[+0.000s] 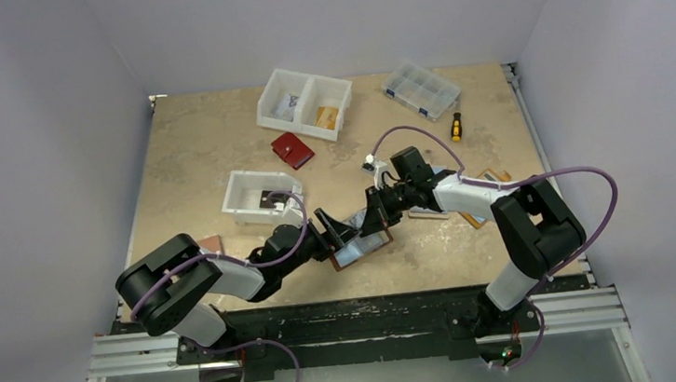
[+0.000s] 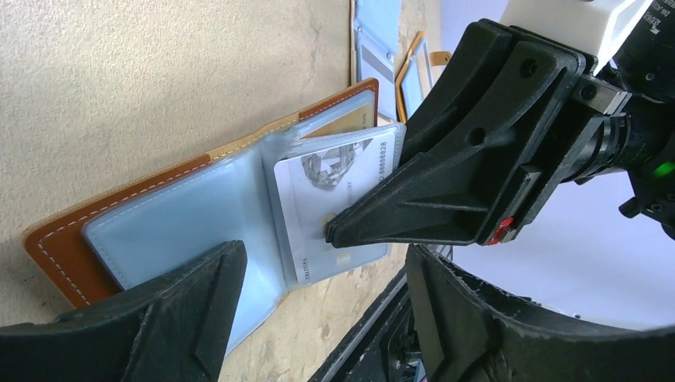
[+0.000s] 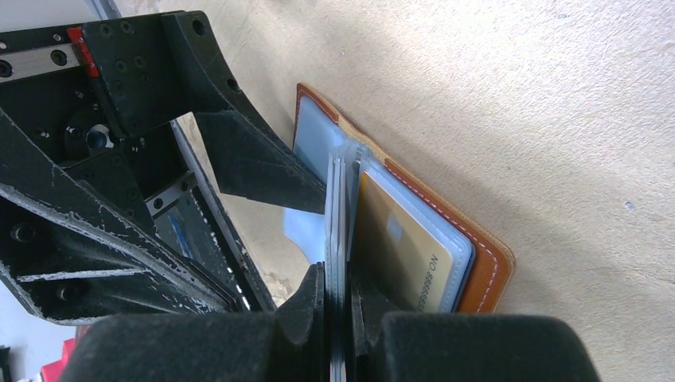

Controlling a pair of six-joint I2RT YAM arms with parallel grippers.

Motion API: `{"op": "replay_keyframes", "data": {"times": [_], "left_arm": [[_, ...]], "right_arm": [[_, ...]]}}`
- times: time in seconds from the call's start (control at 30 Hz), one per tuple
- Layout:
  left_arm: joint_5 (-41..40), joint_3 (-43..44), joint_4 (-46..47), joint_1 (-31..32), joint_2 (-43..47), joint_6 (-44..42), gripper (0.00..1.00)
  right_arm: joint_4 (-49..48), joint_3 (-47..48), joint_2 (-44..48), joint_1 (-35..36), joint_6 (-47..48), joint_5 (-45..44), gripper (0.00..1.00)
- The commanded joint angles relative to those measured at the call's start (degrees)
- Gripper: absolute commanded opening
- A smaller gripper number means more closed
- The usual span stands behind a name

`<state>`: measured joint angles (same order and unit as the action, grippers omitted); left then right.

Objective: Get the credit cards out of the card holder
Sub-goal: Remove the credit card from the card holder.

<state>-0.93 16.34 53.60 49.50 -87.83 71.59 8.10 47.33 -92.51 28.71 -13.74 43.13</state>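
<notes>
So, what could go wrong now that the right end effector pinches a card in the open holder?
The right end effector seems shut on several thin layers, so the plastic sleeve may come along with the white card. The left end effector is open and does not clamp the card holder, so the holder might lift or slide.

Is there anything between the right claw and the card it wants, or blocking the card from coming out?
Yes, the plastic sleeve seems to be pinched along with the card and may hold it back. The right gripper is already shut on the edge of the white credit card in the open card holder. The left gripper, open, sits at the holder's other half, beside the card's way out.
</notes>
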Motion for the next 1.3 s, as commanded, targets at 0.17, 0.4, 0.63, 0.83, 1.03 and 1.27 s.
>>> {"op": "replay_keyframes", "data": {"times": [0.17,0.4,0.63,0.83,1.03,1.27], "left_arm": [[0.05,0.19,5.89,-0.54,-3.08,1.8,0.77],[0.15,2.15,5.19,-0.56,-5.95,2.1,0.76],[0.66,4.74,5.63,-0.56,-10.36,2.61,0.73],[0.57,4.89,5.39,-0.6,-11.03,2.61,0.71],[0.59,5.12,3.66,-0.6,-11.7,2.73,0.7],[-0.06,4.24,3.09,-0.55,-11.29,3.16,0.7]], "right_arm": [[-1.54,1.02,-1.21,-0.05,0.89,3.71,0.08],[-0.58,2.1,-2.84,-0.05,1.54,3.42,0.24],[3.05,4.05,-1.85,-0.07,4.85,-1.62,0.38],[4.89,3.91,0.69,-0.18,7.12,-7.3,0.44],[5.59,3.82,1.74,-0.98,7.55,-8.68,0.47],[6.21,3.44,3.01,-2.3,8.0,-8.94,0.5]]}}
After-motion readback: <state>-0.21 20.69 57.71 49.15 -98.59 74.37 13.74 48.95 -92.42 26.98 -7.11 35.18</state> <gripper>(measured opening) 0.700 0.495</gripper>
